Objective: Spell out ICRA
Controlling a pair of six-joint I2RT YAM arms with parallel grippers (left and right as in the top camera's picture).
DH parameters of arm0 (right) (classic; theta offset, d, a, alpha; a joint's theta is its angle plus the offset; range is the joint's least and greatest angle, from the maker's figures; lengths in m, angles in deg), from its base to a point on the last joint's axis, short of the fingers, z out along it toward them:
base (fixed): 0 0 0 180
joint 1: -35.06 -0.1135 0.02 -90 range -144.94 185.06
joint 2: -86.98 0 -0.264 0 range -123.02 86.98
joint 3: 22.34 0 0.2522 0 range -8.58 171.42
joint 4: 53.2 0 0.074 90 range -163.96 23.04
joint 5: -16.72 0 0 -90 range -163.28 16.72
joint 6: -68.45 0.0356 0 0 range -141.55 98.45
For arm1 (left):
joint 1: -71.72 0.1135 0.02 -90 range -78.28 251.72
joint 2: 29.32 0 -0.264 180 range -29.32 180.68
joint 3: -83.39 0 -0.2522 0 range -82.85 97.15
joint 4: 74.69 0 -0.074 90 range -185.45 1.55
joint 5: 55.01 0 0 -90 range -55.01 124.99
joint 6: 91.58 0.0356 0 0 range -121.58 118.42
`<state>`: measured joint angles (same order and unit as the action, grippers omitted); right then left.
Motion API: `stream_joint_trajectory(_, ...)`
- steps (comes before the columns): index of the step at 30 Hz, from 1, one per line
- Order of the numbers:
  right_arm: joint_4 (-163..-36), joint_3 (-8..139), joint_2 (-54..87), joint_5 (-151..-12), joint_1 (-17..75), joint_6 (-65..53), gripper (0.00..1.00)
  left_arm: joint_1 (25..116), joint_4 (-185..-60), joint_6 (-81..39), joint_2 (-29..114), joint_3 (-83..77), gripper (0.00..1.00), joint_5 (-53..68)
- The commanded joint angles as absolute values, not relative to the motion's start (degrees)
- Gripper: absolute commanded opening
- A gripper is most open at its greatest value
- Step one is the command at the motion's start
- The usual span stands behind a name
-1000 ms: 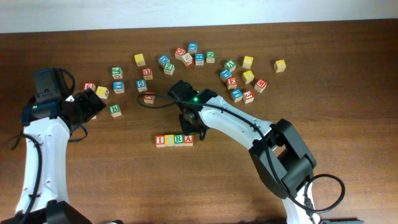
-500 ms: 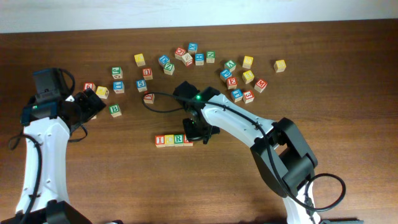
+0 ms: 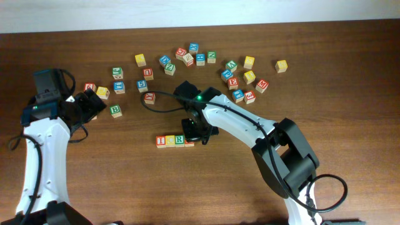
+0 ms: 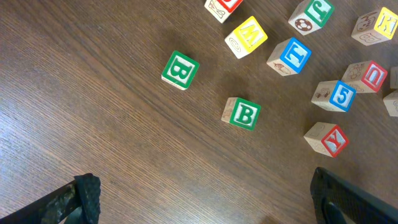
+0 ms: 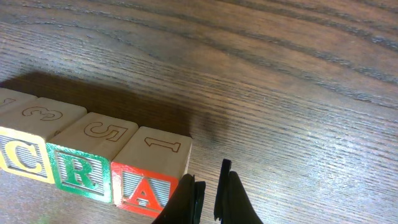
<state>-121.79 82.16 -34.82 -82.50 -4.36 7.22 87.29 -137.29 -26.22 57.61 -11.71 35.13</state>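
The right arm [image 3: 250, 128] stretches in from the right of the A cube [image 3: 189, 141], wrist bent downward. The right gripper [image 3: 195, 132] is closed with only a thin slit between its fingers and holds nothing. Its tips sit just beside the cube's right edge; contact is unclear. The left arm [image 3: 40, 144] stands far left of that cube, with the left gripper [image 3: 94, 104] spread wide and empty.

Pale raw-wood ICRA cubes [image 5: 99, 134] with painted faces lie on a dark, grained, seemingly matt table [image 5: 280, 74].

I cube [image 5: 7, 102] cropped, A cube [image 5: 146, 186] partly covered
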Motion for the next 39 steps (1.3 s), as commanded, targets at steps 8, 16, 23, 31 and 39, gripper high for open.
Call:
stream_joint_trajectory(8,-122.6,81.9,-35.3,-83.2,-4.4,7.7,0.05,87.6,-137.4,-26.4,57.8,-11.5,0.99,34.7)
stream_joint_trajectory(16,-124.0,81.9,-35.3,-83.7,-4.5,7.7,0.05,87.6,-137.4,-26.4,57.8,-11.5,0.99,34.7)
stream_joint_trajectory(23,-123.5,81.9,-35.3,-84.7,-4.7,7.7,0.05,87.6,-137.4,-26.4,57.8,-11.5,0.99,34.7)
stream_joint_trajectory(31,-123.5,81.9,-35.3,-84.8,-4.7,7.9,0.04,87.6,-137.4,-26.4,57.8,-11.5,0.99,34.7)
stream_joint_trajectory(39,-122.9,81.9,-35.3,-85.6,-4.7,7.9,0.05,87.6,-137.4,-26.4,57.8,-11.5,0.99,34.7)
